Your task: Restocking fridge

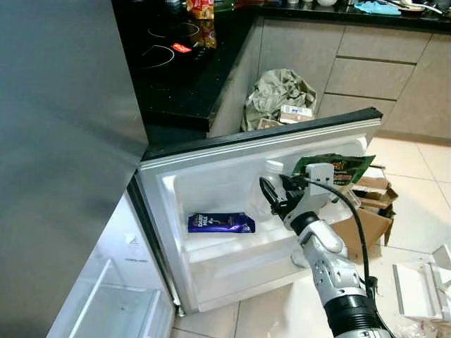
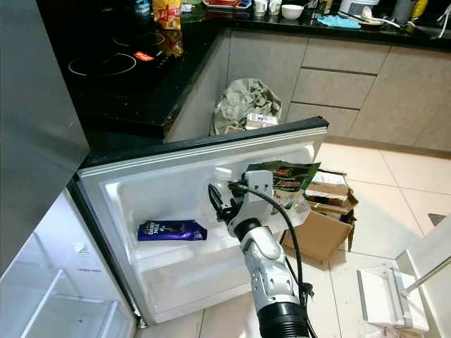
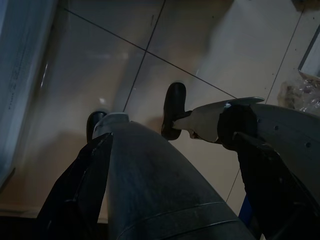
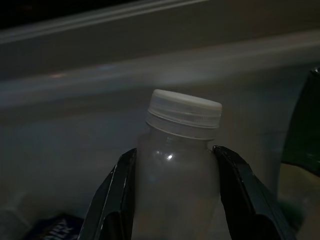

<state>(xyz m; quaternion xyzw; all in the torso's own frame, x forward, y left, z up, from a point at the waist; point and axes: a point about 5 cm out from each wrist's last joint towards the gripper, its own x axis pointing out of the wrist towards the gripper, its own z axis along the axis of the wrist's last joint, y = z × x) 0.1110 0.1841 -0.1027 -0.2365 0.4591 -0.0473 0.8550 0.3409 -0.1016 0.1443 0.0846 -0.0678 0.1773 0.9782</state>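
Bottle (image 4: 179, 165) gripped by right gripper (image 4: 175, 195) at the open fridge door (image 1: 211, 165) shelf.
Translucent, white-capped bottle stood upright, both black fingers (image 4: 112, 197) pressed on its sides below the neck; purple carton (image 1: 220, 223) lay flat on the same shelf, green bag (image 1: 337, 167) just beside bottle. Left gripper (image 3: 175, 165) hung idle over floor tiles (image 3: 210, 45), finger state unclear.

- In the door shelf (image 1: 232, 250), the purple carton (image 1: 221, 223) lies at the left, and open room is between it and the bottle (image 1: 266, 189).
- A green packet (image 1: 337, 167) stands just right of the bottle and blocks that side.
- Cardboard boxes (image 1: 366, 211) crowd the floor (image 1: 416, 232) beyond the fridge door (image 1: 211, 169).
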